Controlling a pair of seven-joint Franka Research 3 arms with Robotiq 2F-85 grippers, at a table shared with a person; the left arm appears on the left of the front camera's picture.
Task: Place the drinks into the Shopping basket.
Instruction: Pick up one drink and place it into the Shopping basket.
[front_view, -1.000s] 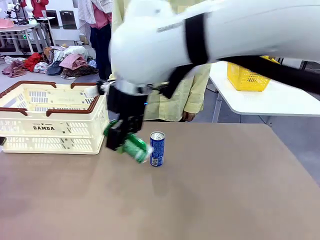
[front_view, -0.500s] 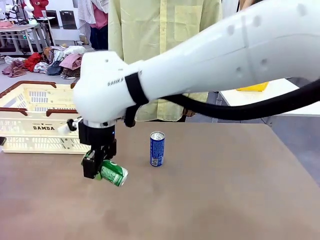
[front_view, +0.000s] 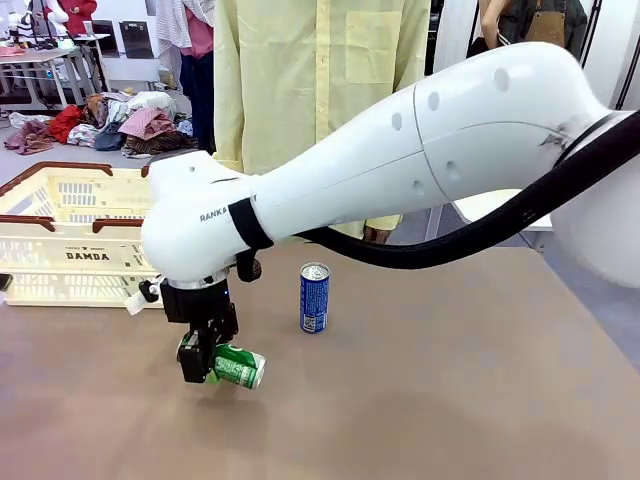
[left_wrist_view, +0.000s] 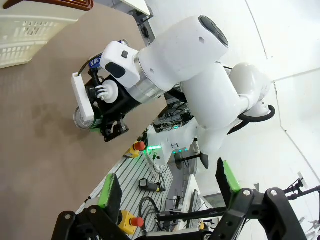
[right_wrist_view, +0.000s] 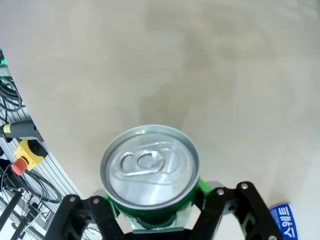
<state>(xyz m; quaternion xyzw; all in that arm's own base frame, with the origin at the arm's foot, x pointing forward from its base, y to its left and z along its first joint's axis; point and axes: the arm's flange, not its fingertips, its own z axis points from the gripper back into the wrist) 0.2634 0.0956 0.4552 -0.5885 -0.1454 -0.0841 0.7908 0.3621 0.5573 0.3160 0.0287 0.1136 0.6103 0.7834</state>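
Right gripper (front_view: 205, 362): It is in the lower left part of the front view. It hangs down from the big white arm that comes in from the right. Its jaws are pressed onto the green can.
Green can (front_view: 238, 366): It is pinched between the right gripper's green pads. It lies on its side, a bit tilted, and sticks out to the right of the gripper. It is very low over the table (front_view: 450, 380). I cannot tell if it touches the table.
Green can from the right wrist: Its silver top with the pull tab faces the camera in the lower middle (right_wrist_view: 150, 167). A black finger sits on each side of it.
Blue can (front_view: 314, 298): It stands upright on the table in the middle of the front view. It is up and to the right of the green can, near it but not touching. A bit of its white print shows in the lower right corner of the right wrist view (right_wrist_view: 282, 220).
Basket (front_view: 80, 255): It sits on the table at the left edge of the front view. It is above and to the left of the right gripper. The green can is outside it.
Left gripper (left_wrist_view: 169, 184): It is at the bottom of the left wrist view. Its fingers are spread wide with nothing between them.
Person (front_view: 310, 80): A person in a yellow shirt stands behind the table, at the top middle.
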